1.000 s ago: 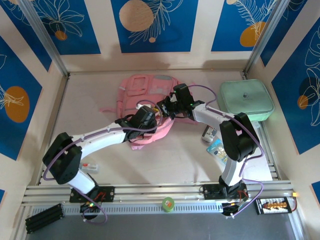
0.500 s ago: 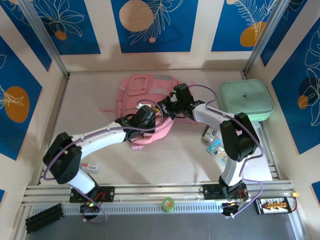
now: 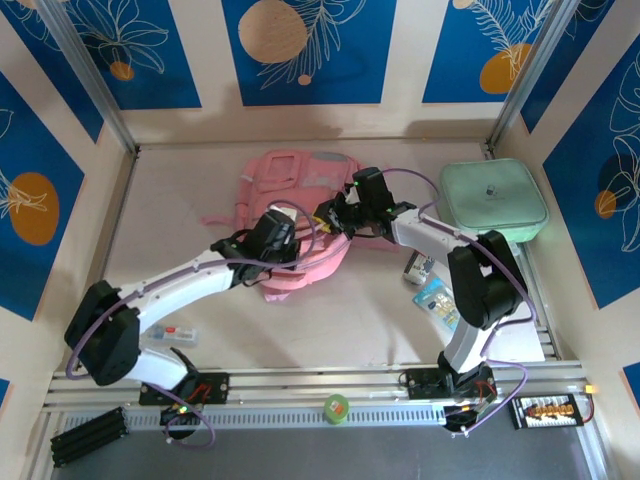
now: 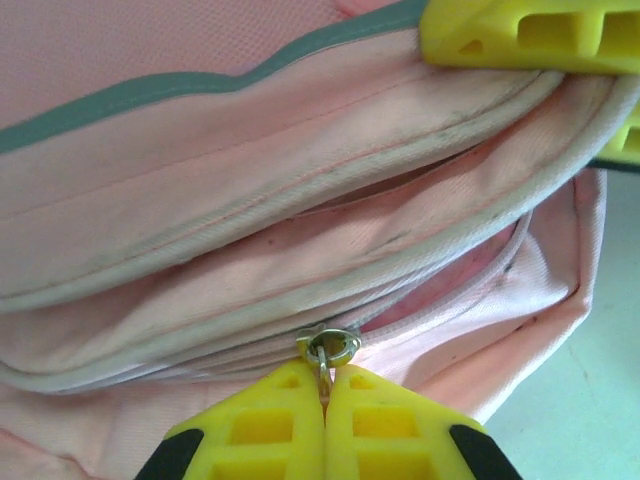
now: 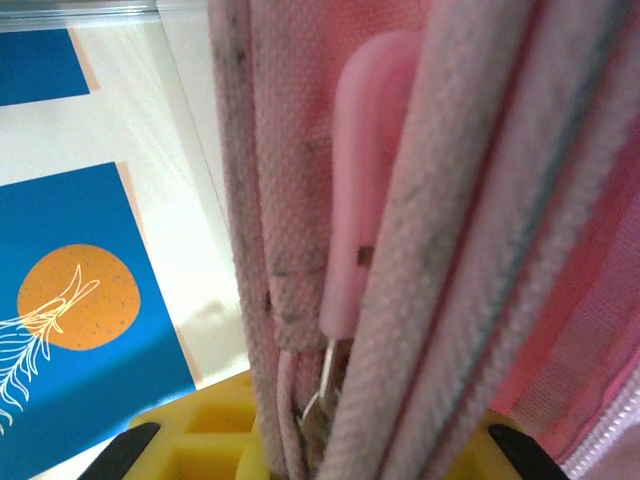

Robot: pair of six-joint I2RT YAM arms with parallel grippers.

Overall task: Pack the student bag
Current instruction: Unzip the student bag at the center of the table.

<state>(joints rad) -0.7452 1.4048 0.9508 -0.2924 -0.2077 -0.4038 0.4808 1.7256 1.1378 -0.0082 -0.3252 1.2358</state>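
Left claw (image 4: 325, 388) is pressed together on the small metal zip pull (image 4: 328, 348) of the large soft pink fabric backpack (image 3: 290, 180), which lies mid-way along the far edge of the table (image 3: 180, 220). Right claw (image 3: 332, 214) has yellow fingers (image 4: 520, 35) on either side of the backpack's piped rim; I read that as pinching it. Zip looks partly open.

Risks from here:
- Only the thin tab is held, so it could slip from the left fingertips.
- Arms pulling apart could drag the whole backpack instead of running the zip.
- Bunched fabric could jam the slider.

Mint-green rounded zip case (image 3: 492, 198) sits at the far right corner.
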